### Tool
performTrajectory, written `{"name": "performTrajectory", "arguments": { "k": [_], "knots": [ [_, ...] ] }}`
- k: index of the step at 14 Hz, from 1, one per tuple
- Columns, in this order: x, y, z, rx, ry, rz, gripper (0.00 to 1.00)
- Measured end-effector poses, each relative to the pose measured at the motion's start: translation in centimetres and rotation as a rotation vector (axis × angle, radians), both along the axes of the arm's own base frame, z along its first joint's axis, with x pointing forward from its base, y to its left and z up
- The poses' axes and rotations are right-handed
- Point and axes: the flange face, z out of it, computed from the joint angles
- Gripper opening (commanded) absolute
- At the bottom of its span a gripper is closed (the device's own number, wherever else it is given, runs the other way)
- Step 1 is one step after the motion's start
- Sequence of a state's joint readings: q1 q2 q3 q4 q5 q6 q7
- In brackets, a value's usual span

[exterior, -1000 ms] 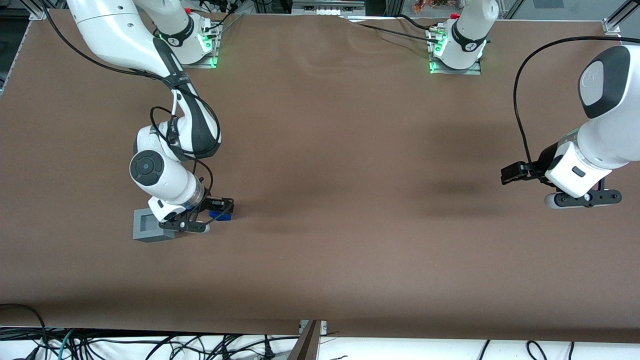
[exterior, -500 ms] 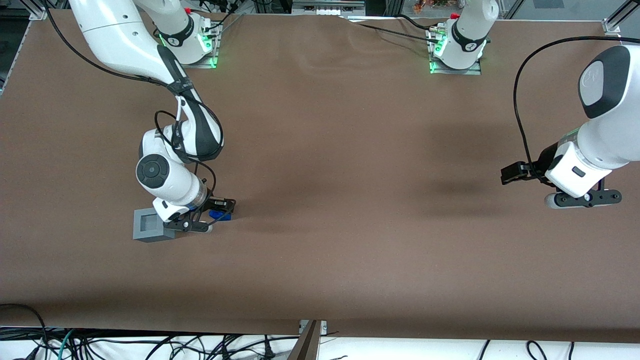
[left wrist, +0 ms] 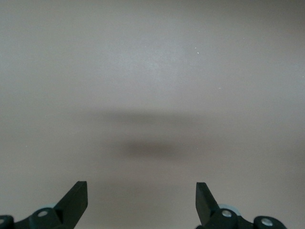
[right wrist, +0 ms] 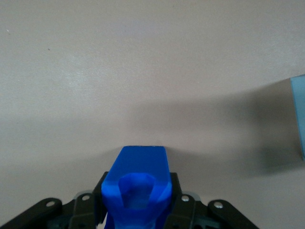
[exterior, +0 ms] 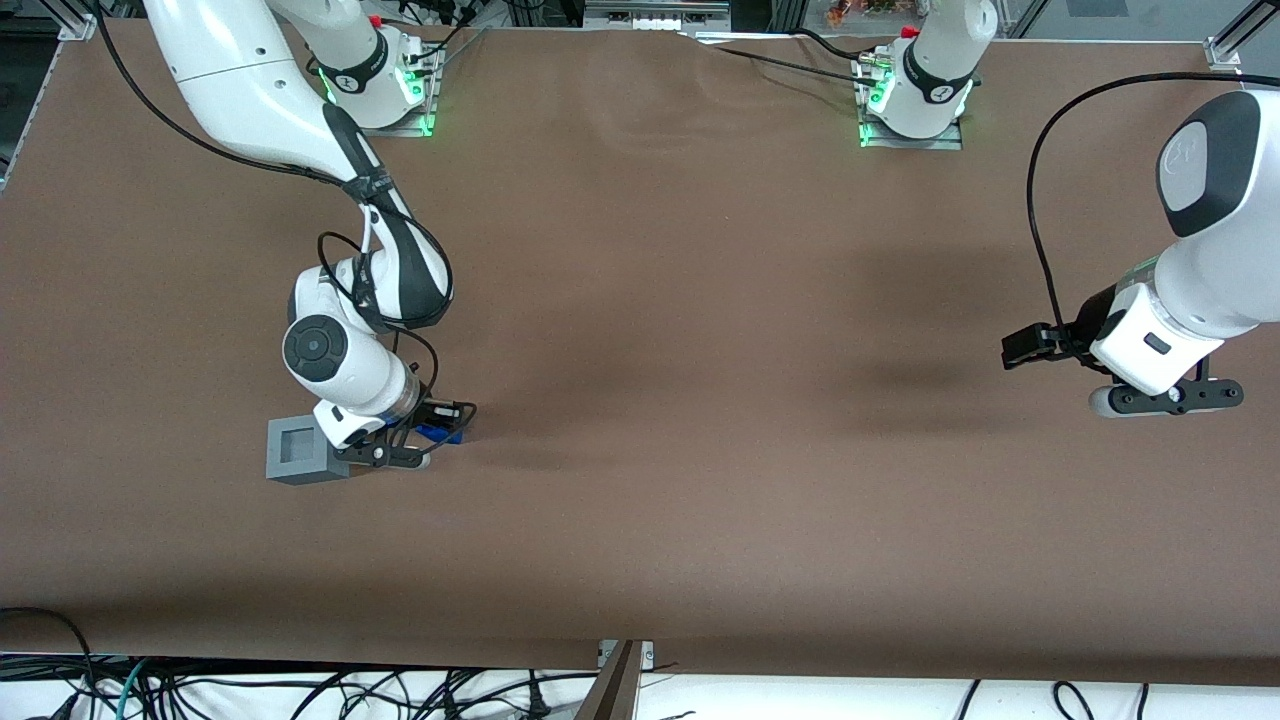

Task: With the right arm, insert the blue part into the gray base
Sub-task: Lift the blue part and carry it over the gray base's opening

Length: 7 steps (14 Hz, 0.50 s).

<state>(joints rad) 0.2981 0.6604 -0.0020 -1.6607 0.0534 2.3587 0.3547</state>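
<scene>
The blue part (exterior: 440, 432) sits low over the brown table between the black fingers of my right gripper (exterior: 438, 430), which is closing on it. In the right wrist view the blue part (right wrist: 138, 188) fills the space between the jaws, which press on both its sides. The gray base (exterior: 298, 451), a light-gray cube with a square recess in its top, stands on the table beside the gripper, toward the working arm's end. Its edge shows in the right wrist view (right wrist: 299, 114). The right arm's wrist (exterior: 345, 375) leans over the base's corner.
The two arm bases (exterior: 385, 75) with green lights are bolted at the table edge farthest from the front camera. Loose cables (exterior: 300, 690) lie off the table's near edge. The brown table (exterior: 700, 400) spreads wide toward the parked arm's end.
The right arm's wrist and elbow have come down a little. The gripper is now closing on the blue part, almost in place beside the base.
</scene>
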Motion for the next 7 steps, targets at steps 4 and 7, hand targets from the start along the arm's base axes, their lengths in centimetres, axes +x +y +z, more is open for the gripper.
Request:
{"name": "performTrajectory", "arguments": {
  "k": [4, 7],
  "knots": [
    [1.3, -0.9, 5.7, -0.014, 0.061, 0.088, 0.30],
    [2.3, -5.8, 11.5, -0.015, 0.076, 0.182, 0.30]
  ]
}}
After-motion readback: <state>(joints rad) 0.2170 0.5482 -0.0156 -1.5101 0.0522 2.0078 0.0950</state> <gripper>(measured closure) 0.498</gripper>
